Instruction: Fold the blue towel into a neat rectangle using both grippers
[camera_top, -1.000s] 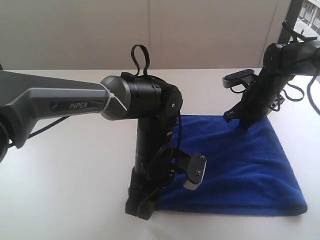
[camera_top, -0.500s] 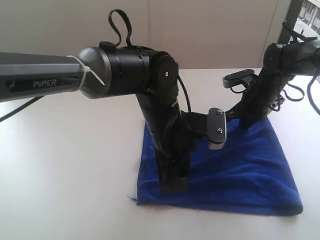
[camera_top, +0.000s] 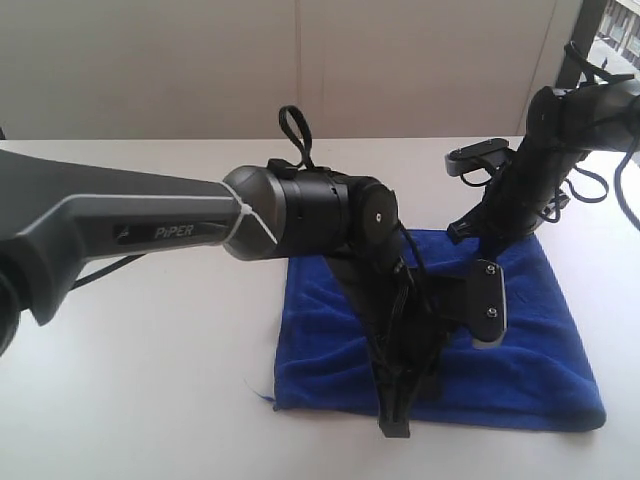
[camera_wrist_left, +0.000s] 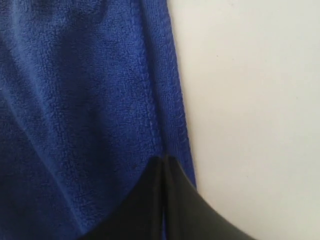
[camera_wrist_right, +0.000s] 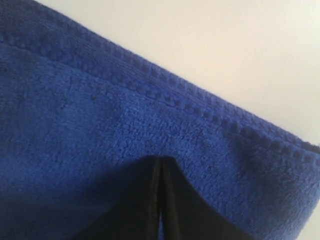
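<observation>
The blue towel (camera_top: 530, 360) lies folded flat on the white table (camera_top: 150, 380), wider along its near edge. My left arm reaches across it. The left gripper (camera_top: 395, 430) points down at the towel's near edge, nearly shut, with cloth pinched between its fingers. In the left wrist view its tips (camera_wrist_left: 164, 159) close on the towel (camera_wrist_left: 75, 100) just inside the hemmed edge. My right gripper (camera_top: 487, 248) stands at the far right edge, shut, with its tips (camera_wrist_right: 161, 159) down on the towel (camera_wrist_right: 100, 125) near the stitched border.
The left arm's thick grey link (camera_top: 110, 230) spans the left half of the table at mid height. Its wrist camera (camera_top: 488, 310) hangs over the towel's middle. The right arm (camera_top: 545, 170) rises at the back right. A pale wall (camera_top: 400, 60) stands behind the table.
The left gripper left the towel's near left corner, lifted over the cloth, opened, and came down further right at the near edge, closing on the cloth. The right arm has not moved.
</observation>
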